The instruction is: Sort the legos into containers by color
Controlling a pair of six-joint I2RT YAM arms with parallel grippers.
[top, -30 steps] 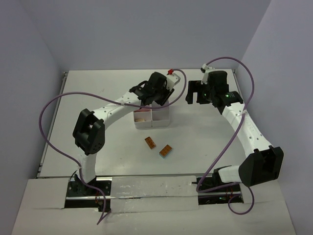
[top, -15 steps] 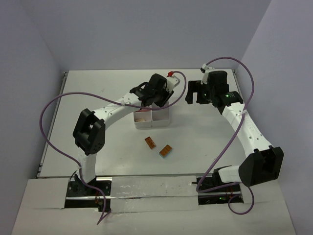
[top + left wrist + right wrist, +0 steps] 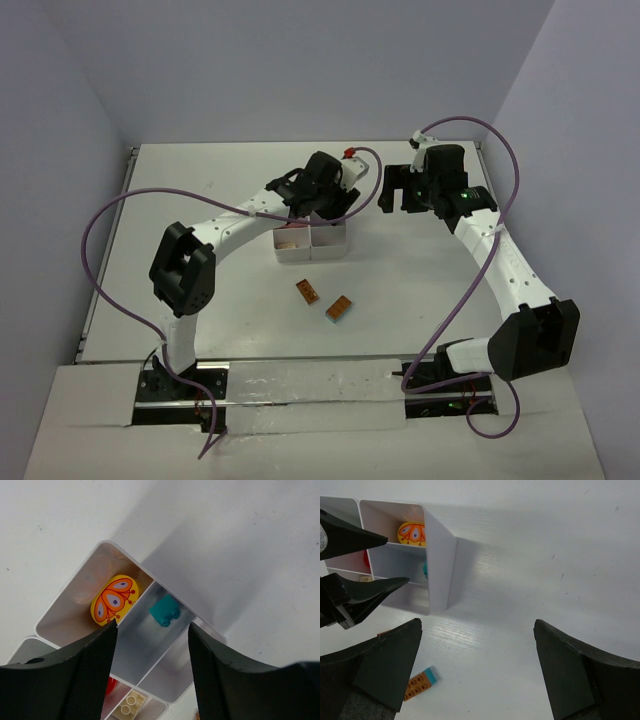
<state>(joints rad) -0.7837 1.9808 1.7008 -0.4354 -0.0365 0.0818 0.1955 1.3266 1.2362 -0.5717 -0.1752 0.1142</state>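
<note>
On the white tabletop (image 3: pixel 200 200) the tray (image 3: pixel 310 253) stood centrally. We found the left hand (image 3: pixel 151 630) above it, fingers apart and empty, the teal brick (image 3: pixel 165 613) lying in the compartment beneath. The right hand (image 3: pixel 477 630) hung wide open, right of the tray. The left orange brick (image 3: pixel 308 292) and the right orange brick (image 3: pixel 340 308) lay nearer, on opposite diagonals. We judged the left hand marginally closer. The arm hid the far compartments.

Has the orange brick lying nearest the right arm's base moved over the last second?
No. The small orange studded plastic brick lies at the same spot and angle in front of the white plastic compartment tray in the top view.
</note>
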